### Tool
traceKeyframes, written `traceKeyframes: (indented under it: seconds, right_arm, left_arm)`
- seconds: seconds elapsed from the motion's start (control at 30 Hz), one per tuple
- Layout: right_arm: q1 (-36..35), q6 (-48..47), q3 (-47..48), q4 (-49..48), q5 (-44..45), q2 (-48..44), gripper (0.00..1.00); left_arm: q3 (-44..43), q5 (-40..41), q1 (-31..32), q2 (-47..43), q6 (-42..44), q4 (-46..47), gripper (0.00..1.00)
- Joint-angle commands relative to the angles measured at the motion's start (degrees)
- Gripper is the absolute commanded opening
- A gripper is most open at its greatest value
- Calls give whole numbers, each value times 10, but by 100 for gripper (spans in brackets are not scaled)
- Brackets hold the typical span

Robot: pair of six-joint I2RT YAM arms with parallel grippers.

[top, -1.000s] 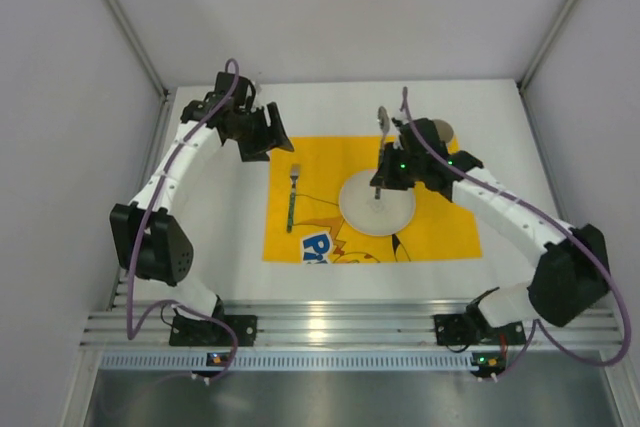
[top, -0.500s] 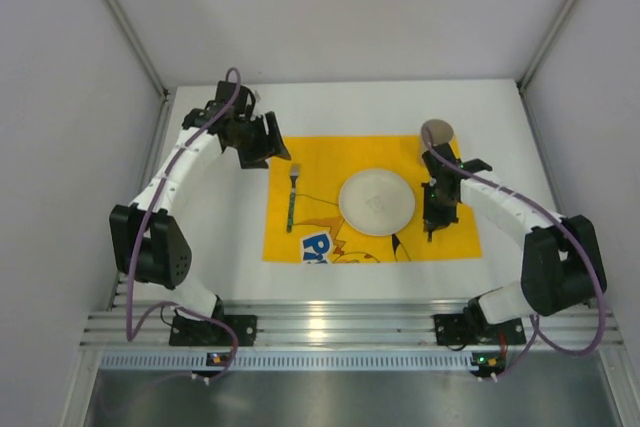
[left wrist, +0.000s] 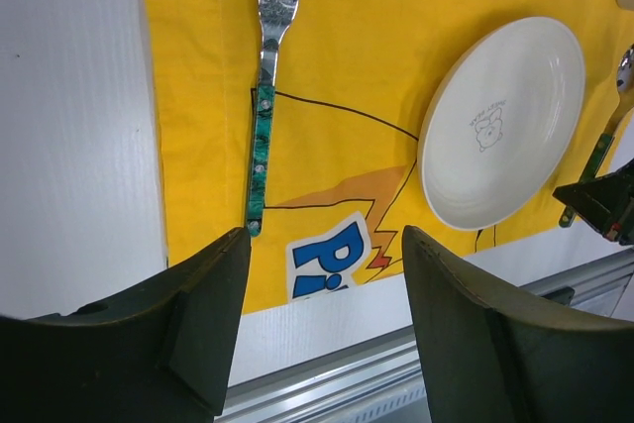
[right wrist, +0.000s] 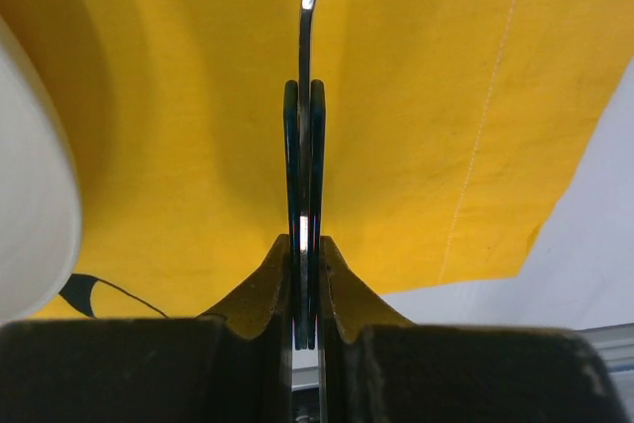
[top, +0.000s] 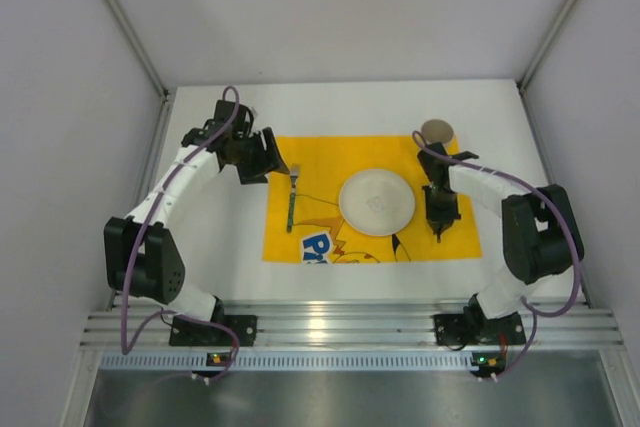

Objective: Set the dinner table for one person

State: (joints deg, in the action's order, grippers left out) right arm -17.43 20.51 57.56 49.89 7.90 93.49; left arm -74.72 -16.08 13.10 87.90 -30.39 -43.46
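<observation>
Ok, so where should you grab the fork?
By the green handle, coming straight down from above. The fork lies flat on the yellow mat, so nothing fits under it. The handle is long, narrow and straight, with bare mat on either side to close across.

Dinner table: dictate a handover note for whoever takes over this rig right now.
Left gripper: open, empty, near the placemat's far left corner.
Right gripper: shut on the spoon's green handle, right of the plate, over the placemat; contact unclear.
Done: placemat on the dinner table, plate mid-mat, fork left of the plate, round brown item at the mat's far right corner.
Left: set the spoon down, release, back both arms off.
</observation>
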Motion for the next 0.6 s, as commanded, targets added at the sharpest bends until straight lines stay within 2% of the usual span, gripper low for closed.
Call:
traceKeyframes:
  seconds: [0.0,0.07,0.1,0.13,0.2,0.27,0.43,0.57]
  right_arm:
    - [5,-11,26,-8,47,6,3]
    - [6,-8,27,-7,59,6,34]
    - [6,-6,28,-6,67,4,59]
    - [6,-5,29,-5,71,-1,69]
    - [6,0,33,1,84,-7,83]
    - [6,1,36,13,93,-19,85]
    - [-8,8,76,63,77,-88,83]
    - [-38,5,113,67,-3,-180,83]
  left_arm:
    - [10,2,-3,-30,-8,34,68]
    - [9,4,-4,-30,-6,34,68]
    - [6,3,-4,-29,-5,32,68]
    - [5,4,-4,-27,-5,31,68]
    - [-1,3,-4,-25,-3,32,68]
    - [-9,1,-4,-19,-2,30,67]
    - [-32,8,-3,-13,8,15,68]
    - [-42,32,-3,-22,25,-14,70]
